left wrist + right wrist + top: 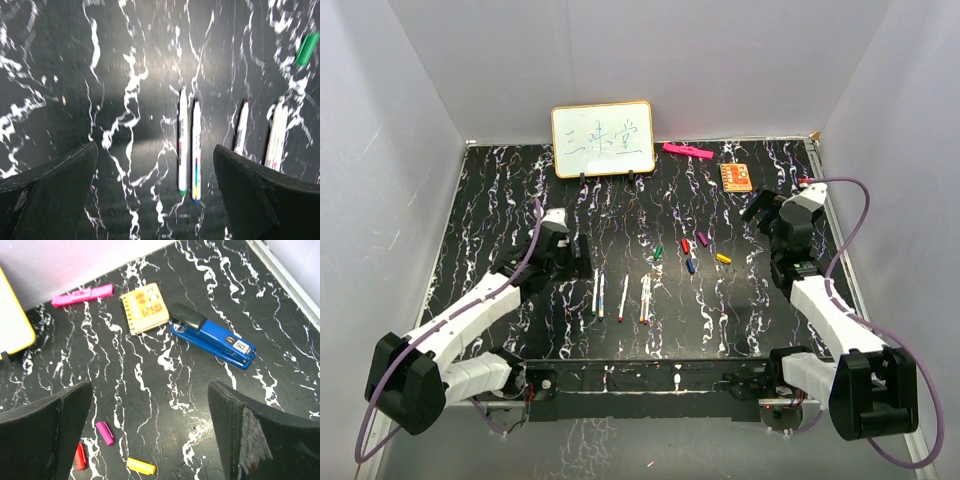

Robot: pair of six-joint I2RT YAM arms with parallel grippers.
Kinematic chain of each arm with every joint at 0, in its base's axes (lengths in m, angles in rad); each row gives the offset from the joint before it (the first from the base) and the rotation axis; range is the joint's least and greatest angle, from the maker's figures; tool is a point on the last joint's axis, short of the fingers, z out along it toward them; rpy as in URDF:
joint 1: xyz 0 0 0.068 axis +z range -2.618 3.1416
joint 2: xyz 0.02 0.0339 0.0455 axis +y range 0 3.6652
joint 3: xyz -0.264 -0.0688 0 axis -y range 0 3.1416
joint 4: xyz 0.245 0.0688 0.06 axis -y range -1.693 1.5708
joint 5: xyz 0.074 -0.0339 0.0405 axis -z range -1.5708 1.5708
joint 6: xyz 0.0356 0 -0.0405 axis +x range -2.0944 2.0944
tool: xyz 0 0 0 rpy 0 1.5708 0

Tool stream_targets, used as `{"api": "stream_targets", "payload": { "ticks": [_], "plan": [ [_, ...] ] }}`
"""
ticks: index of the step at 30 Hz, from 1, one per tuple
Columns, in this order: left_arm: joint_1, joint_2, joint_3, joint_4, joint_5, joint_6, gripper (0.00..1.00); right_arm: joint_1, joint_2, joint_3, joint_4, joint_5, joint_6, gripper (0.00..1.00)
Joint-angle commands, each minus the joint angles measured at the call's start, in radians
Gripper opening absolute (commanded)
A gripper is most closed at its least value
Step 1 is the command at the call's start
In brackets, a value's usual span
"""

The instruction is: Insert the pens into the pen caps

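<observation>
Several white-barrelled pens (pixel 623 296) lie side by side on the black marbled table, just right of my left gripper (pixel 578 257). In the left wrist view a green-tipped pen (pixel 183 145) and a blue-tipped pen (pixel 196 150) lie between the open fingers of the left gripper (pixel 155 150), and three more pens (pixel 241 127) lie further right. Nothing is held. The pen caps lie loose mid-table: green (pixel 658 252), red (pixel 686 245), purple (pixel 701 239), blue (pixel 691 266), yellow (pixel 723 258). My right gripper (pixel 150 390) hangs open above the table, up and to the right of the purple cap (pixel 105 433), red cap (pixel 80 456) and yellow cap (pixel 140 466).
A small whiteboard (pixel 603 140) stands at the back. A pink bar (pixel 82 295), an orange notepad (pixel 146 308) and a blue stapler (pixel 212 336) lie at the back right. White walls close in the table on three sides.
</observation>
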Motion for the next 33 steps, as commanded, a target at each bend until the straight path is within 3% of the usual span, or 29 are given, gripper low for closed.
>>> {"api": "stream_targets", "payload": {
  "ticks": [1, 8, 12, 17, 21, 33],
  "plan": [
    [-0.055, 0.032, 0.049, -0.190, 0.047, -0.041, 0.96, -0.003, -0.070, -0.004, 0.087, -0.010, 0.000, 0.98],
    [-0.088, 0.103, 0.102, -0.254, 0.108, -0.009, 0.75, -0.003, -0.039, 0.058, -0.026, -0.038, 0.012, 0.98],
    [-0.087, 0.146, 0.139, -0.301, 0.089, 0.011, 0.70, -0.003, -0.043, 0.041, -0.020, -0.049, 0.021, 0.98],
    [-0.089, 0.270, 0.191, -0.354, 0.099, 0.015, 0.53, -0.003, -0.058, 0.025, 0.001, -0.053, 0.022, 0.98],
    [-0.105, 0.376, 0.210, -0.350, 0.117, 0.010, 0.54, -0.002, -0.055, 0.026, 0.001, -0.051, 0.024, 0.98],
    [-0.118, 0.382, 0.214, -0.307, 0.105, -0.014, 0.59, -0.003, -0.040, 0.017, -0.001, -0.061, 0.035, 0.98]
  ]
}}
